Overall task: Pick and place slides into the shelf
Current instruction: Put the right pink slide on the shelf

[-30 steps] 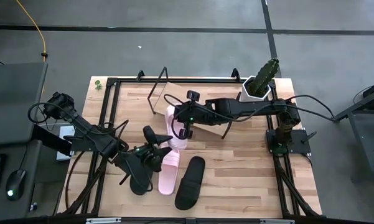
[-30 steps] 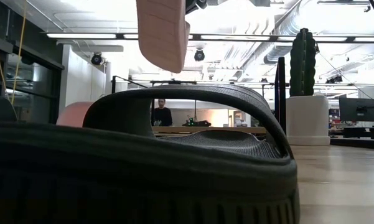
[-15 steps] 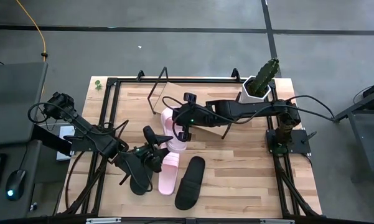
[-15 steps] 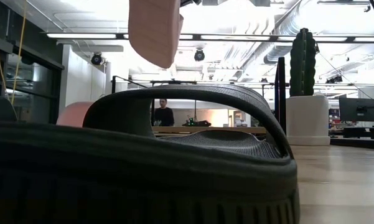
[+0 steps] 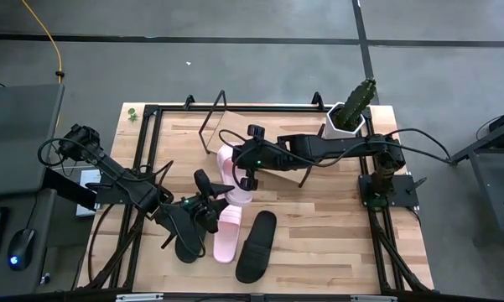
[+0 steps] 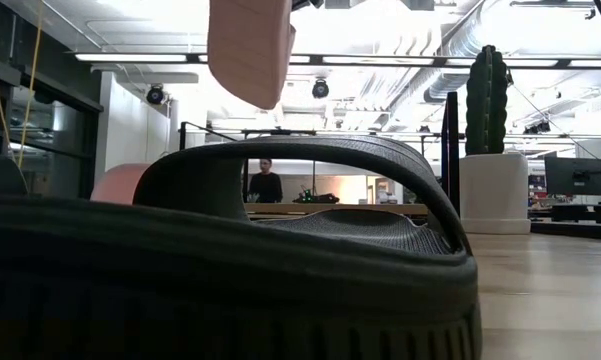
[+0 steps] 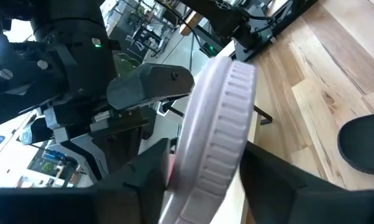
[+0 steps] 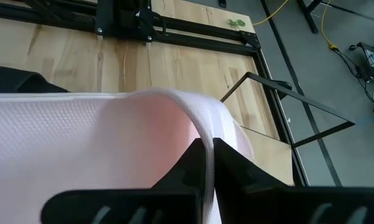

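One pale pink slide (image 5: 235,172) hangs in the air at the table's middle, between both grippers. My right gripper (image 5: 246,170) is shut on its strap, and my left gripper (image 5: 213,195) closes across its sole from the left. The low view shows this slide's end (image 6: 248,50) hanging high. A second pink slide (image 5: 226,236) lies sole down on the table. One black slide (image 5: 256,247) lies to its right and another (image 5: 187,242) under my left arm. The shelf (image 5: 235,126), a slanted board in a black wire frame, stands at the far middle. My left gripper has the ribbed rim of the pink slide's sole (image 7: 219,134) between its two fingers, one finger on each flat side. The fingers come nearly level from the table's left. The slide stands on edge, clear of the table. My right gripper pinches the edge of the pink slide's broad strap (image 8: 190,121) between its two fingers. The fingers slant down from the table's right. The slide hangs below them, lifted clear.
A cactus in a white pot (image 5: 350,113) stands at the far right corner. A black rail frame (image 5: 147,159) runs around the tabletop. The black slide (image 6: 280,250) fills the foreground of the low view. Bare wood lies to the right of the slides.
The held pink slide has swung a little toward the table's left, and its hanging end now sits closer to my left gripper. Both arms have otherwise kept their places.
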You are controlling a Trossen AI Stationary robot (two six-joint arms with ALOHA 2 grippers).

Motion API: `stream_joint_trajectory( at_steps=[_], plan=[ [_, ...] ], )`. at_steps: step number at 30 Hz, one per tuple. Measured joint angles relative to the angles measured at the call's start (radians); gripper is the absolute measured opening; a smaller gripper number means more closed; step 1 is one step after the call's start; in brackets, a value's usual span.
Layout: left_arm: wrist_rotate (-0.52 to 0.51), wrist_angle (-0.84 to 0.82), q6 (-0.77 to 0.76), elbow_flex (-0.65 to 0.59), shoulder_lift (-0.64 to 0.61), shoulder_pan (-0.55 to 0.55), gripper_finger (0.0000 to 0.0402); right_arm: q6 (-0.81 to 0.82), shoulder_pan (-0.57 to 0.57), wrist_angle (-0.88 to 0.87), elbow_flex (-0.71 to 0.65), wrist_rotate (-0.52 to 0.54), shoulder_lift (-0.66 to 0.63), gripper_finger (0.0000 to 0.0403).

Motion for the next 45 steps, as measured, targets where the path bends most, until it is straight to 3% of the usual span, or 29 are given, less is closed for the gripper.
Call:
stream_joint_trajectory(
  at_steps=[6, 8, 19, 25, 34, 41, 45],
  plan=[
    [0.005, -0.004, 0.004, 0.000, 0.000, 0.000, 0.0068, 0.001, 0.000, -0.021, 0.001, 0.030, 0.000, 0.0002],
    [0.006, -0.004, 0.004, 0.000, 0.000, 0.000, 0.0055, 0.007, 0.001, -0.033, 0.002, 0.040, 0.000, 0.0002],
    [-0.065, -0.056, 0.006, 0.000, 0.000, -0.002, 0.0073, 0.009, 0.000, -0.049, 0.002, 0.049, 0.000, 0.0002],
    [-0.086, -0.090, 0.000, 0.000, 0.000, -0.002, 0.0051, 0.011, -0.001, -0.053, 0.002, 0.050, 0.000, 0.0009],
    [-0.114, -0.132, -0.018, 0.000, 0.000, -0.002, 0.0049, 0.011, 0.000, -0.099, 0.002, 0.049, 0.000, 0.0025],
    [-0.197, -0.179, -0.040, 0.000, -0.001, 0.002, 0.0049, 0.003, 0.003, -0.185, 0.001, 0.045, 0.000, 0.0054],
    [-0.178, -0.211, -0.083, 0.000, -0.001, 0.037, 0.0048, -0.008, 0.006, -0.185, 0.008, 0.048, 0.000, 0.0077]
  ],
)
